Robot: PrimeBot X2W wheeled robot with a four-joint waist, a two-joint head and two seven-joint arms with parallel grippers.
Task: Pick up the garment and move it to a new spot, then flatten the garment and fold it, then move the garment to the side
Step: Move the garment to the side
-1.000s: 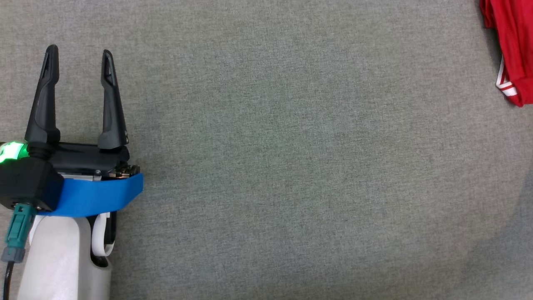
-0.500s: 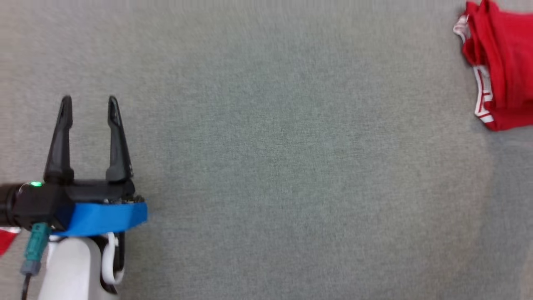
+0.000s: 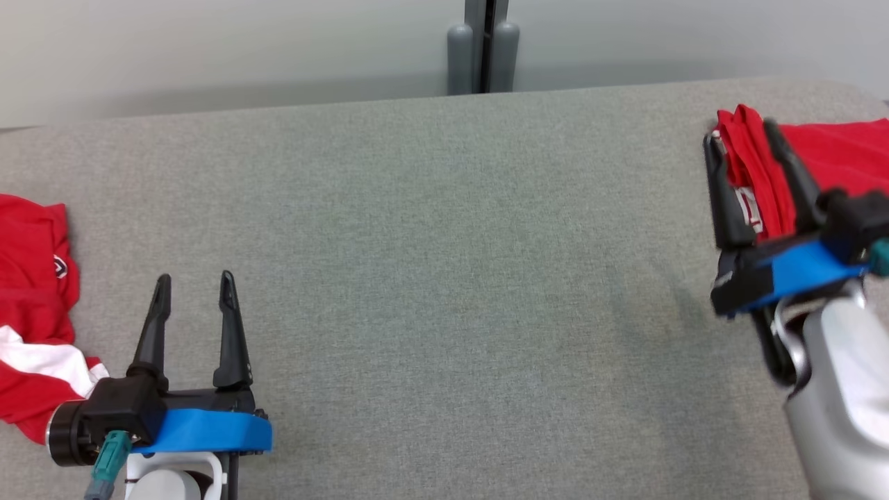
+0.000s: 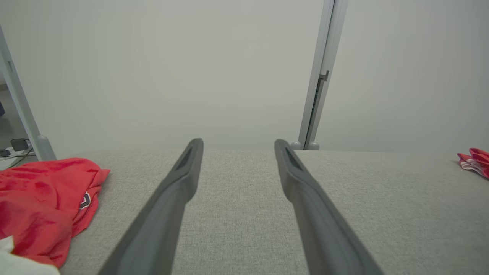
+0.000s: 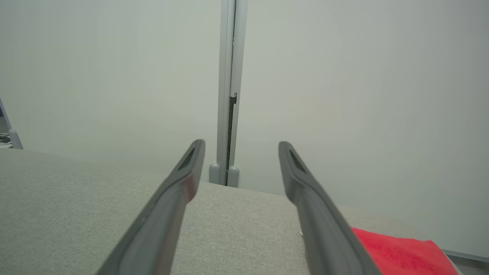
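A crumpled red garment [image 3: 31, 278] with a white band lies at the table's left edge, also in the left wrist view [image 4: 38, 198]. My left gripper [image 3: 194, 278] hovers open just right of it with nothing between its fingers [image 4: 172, 206]. A second red garment [image 3: 833, 149], folded and with white trim, lies at the far right; it shows in the left wrist view [image 4: 475, 160] and the right wrist view [image 5: 397, 252]. My right gripper [image 3: 738, 132] stands open over this garment's left edge, and its right finger [image 5: 317, 214] partly covers the cloth.
The grey fabric table [image 3: 444, 243] stretches between the two garments. Its far edge meets a pale wall with a grey post [image 3: 483, 48] at the middle. Cables and a grey frame leg [image 4: 23, 110] stand beyond the table's left end.
The head camera has tilted up, so the whole picture has shifted down. The far edge, the wall, the left garment and my right gripper have come into view. Both grippers stay open.
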